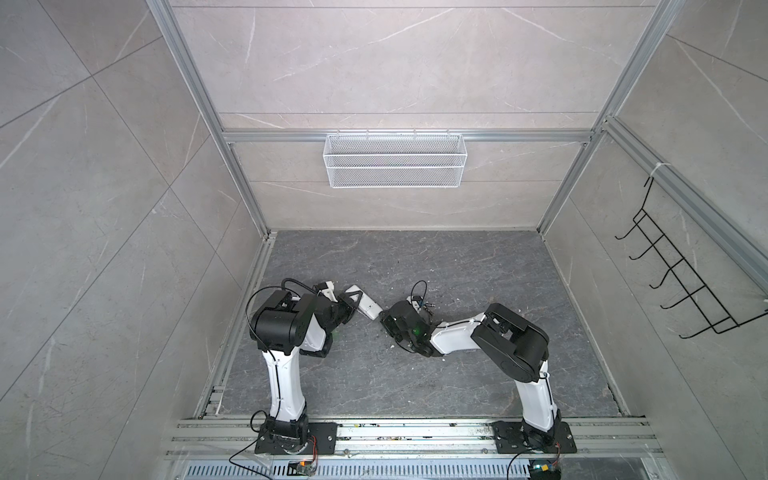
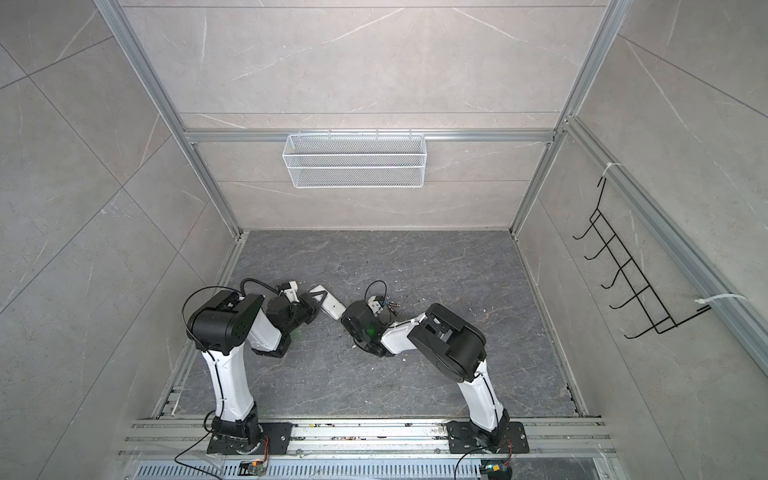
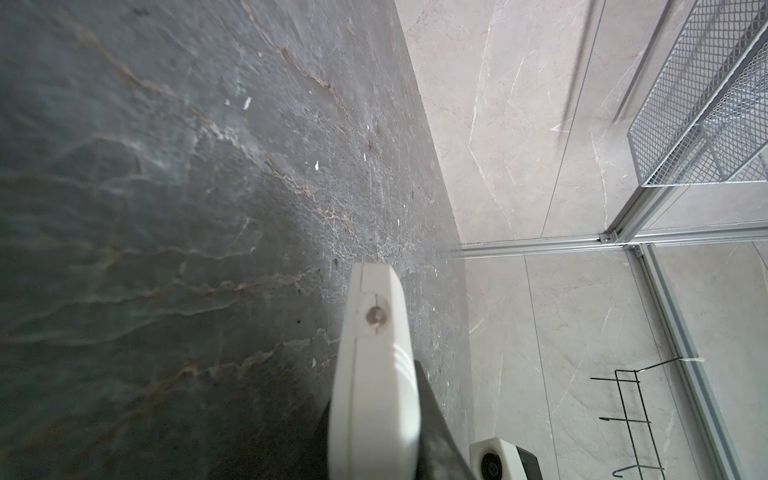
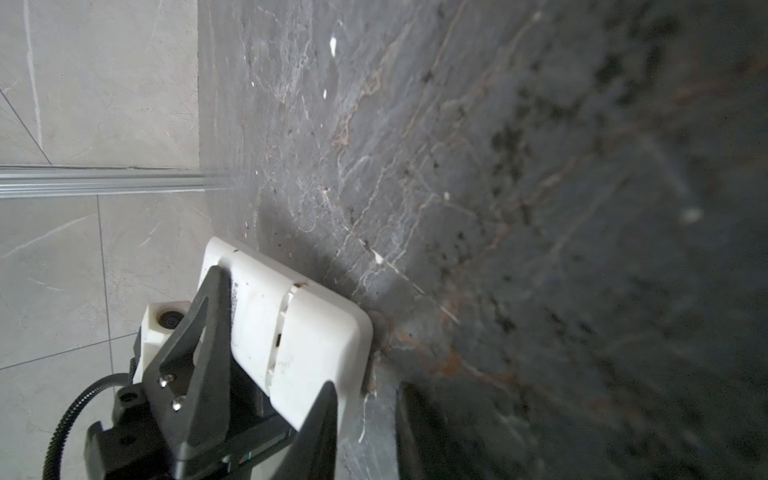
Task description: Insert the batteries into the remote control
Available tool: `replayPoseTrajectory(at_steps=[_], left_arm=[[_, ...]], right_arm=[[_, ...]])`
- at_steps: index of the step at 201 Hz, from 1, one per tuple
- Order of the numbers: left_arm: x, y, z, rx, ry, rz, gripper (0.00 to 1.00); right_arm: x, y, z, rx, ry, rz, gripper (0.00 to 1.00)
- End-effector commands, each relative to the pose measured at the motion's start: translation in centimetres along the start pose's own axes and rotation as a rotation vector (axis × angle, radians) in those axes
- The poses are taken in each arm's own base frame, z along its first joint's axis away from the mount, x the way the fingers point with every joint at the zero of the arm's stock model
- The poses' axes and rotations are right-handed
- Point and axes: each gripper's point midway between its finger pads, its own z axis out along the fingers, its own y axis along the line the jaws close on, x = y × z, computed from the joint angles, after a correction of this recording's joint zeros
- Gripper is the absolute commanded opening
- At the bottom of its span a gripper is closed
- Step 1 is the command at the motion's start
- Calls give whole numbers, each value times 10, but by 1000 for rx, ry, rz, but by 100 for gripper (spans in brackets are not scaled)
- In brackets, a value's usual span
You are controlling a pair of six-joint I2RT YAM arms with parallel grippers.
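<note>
We see the left gripper [image 1: 353, 302] clamped on the remote control [image 1: 368, 306], left of centre in the lower half of both top views, over the dark floor [image 1: 436, 257]. The right gripper [image 4: 368, 390] is at the remote's free end, its fingers a narrow gap apart. There is small dark print [image 4: 236, 297] on the remote's back, unreadable. What may be the batteries [image 1: 428, 306] are slim dark bits beside the right wrist, too small to be sure.
</note>
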Motion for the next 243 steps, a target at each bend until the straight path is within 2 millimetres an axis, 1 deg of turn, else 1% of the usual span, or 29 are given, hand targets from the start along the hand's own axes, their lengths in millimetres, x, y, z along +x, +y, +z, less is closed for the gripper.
replayPoseTrajectory(at_steps=[1,15,35,50,66,75,92,111,125,162,179,193,224,243], left_arm=[[-6,-18,1,61,-20,78,0],[-6,-19,1,62,-21,80,0],[-7,-17,1,59,-20,75,0],[-6,-16,2,57,-15,69,0],[-5,-16,2,59,-12,65,0],[-6,-15,2,57,-13,63,0],[-6,-15,2,58,-13,62,0],[-5,-16,3,62,-10,61,0],[-5,-17,2,64,-9,64,0],[-5,-17,3,65,-6,59,0],[-5,-18,3,66,-4,56,0],[-4,-17,3,65,-2,52,0],[-5,-16,3,65,-1,48,0],[-5,-16,4,66,0,46,0]], right_arm=[[0,-47,-7,168,-1,-83,30],[0,-37,-8,125,-1,-86,36],[0,-21,-11,64,6,-81,52],[3,-14,-10,42,19,-68,63],[7,-7,-4,35,39,-48,67],[11,-10,2,53,56,-24,68],[20,-12,12,59,84,33,69],[22,-19,19,89,80,81,69],[22,-24,22,117,73,96,67],[20,-27,23,186,58,91,63],[21,-31,23,241,59,89,63],[22,-39,22,288,62,95,62],[21,-50,19,339,45,121,59],[22,-49,19,358,49,120,57]])
